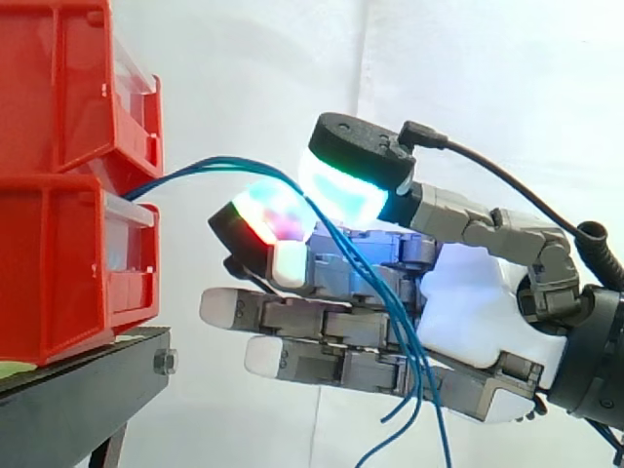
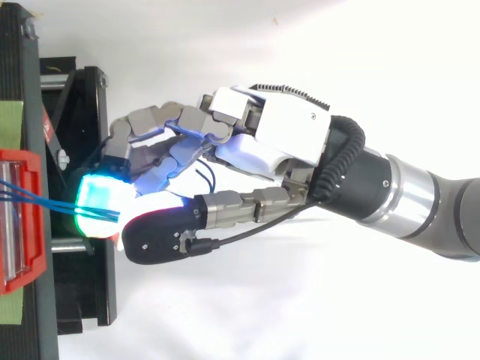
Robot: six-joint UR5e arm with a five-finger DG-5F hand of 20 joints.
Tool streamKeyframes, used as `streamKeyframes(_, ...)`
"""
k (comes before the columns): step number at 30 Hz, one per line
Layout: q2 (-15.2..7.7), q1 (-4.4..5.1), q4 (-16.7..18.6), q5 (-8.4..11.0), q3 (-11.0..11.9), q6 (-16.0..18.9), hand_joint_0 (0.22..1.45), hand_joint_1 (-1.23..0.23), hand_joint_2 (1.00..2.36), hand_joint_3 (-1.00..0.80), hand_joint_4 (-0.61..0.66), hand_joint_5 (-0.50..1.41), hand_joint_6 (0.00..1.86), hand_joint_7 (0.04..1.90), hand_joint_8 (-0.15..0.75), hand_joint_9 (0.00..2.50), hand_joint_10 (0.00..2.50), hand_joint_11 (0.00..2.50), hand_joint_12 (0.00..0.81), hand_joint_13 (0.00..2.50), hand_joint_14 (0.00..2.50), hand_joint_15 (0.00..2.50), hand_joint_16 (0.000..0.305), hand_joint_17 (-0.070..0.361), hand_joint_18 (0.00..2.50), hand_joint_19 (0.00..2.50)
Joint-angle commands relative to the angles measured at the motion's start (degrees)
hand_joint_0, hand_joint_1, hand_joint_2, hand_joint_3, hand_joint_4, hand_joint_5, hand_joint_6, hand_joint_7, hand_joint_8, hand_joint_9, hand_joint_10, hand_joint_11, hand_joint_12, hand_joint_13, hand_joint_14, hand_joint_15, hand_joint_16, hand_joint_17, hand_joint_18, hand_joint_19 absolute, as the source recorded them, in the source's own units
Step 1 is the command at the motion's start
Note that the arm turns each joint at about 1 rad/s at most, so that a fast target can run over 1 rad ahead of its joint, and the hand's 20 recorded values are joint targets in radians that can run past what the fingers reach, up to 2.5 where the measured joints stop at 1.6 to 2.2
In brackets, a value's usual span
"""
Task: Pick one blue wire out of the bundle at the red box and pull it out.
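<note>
A bundle of blue wires [image 1: 195,173] is pinched by the hand [image 1: 468,302] between two glowing fingertips [image 1: 341,190], one green-cyan above and one red-white [image 1: 273,214] below. How many wires lie in the pinch cannot be told. Ahead of the hand, the wires are stretched to the lower red bin [image 1: 58,273], where they enter at its clear front, just under the upper red bin [image 1: 58,97]. Behind the pinch, the loose ends are draped across the palm and hang below the hand. The remaining fingers are held straight beneath the pinch, pointed towards the bins and clear of them. Both bins are carried on a black stand [image 1: 88,375] ahead of and below the hand. In the top view the wires [image 2: 30,196] are seen running from the bin [image 2: 19,217] to the glowing pad.
</note>
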Motion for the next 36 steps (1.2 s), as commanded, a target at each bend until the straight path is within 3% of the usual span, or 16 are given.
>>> streamKeyframes(1,0.4,-0.04,-2.2,-0.34,0.0,0.3,0.55,-0.76,1.21,0.0,0.08,-0.11,0.89,1.11,0.347,1.06,0.02,0.59,0.445,0.63,0.01,0.3,0.065,0.147,0.62,0.41)
streamKeyframes(9,0.3,-0.04,-2.9,0.1,0.0,1.1,0.55,-0.76,1.21,0.0,0.08,-0.11,0.89,1.11,0.348,1.06,0.01,0.58,0.445,0.63,0.01,0.31,0.065,0.147,0.62,0.41)
streamKeyframes(19,0.4,-0.04,-2.9,0.37,0.0,1.9,0.62,-0.79,1.0,0.04,0.07,-0.12,0.89,1.11,0.325,1.02,0.01,0.6,0.426,0.59,0.01,0.3,0.061,0.138,0.57,0.42)
streamKeyframes(36,0.3,-0.04,-2.9,0.37,0.0,2.1,0.62,-0.81,1.01,-0.02,0.12,-0.14,0.89,1.15,0.296,0.98,0.02,0.63,0.396,0.56,0.01,0.31,0.056,0.126,0.51,0.43)
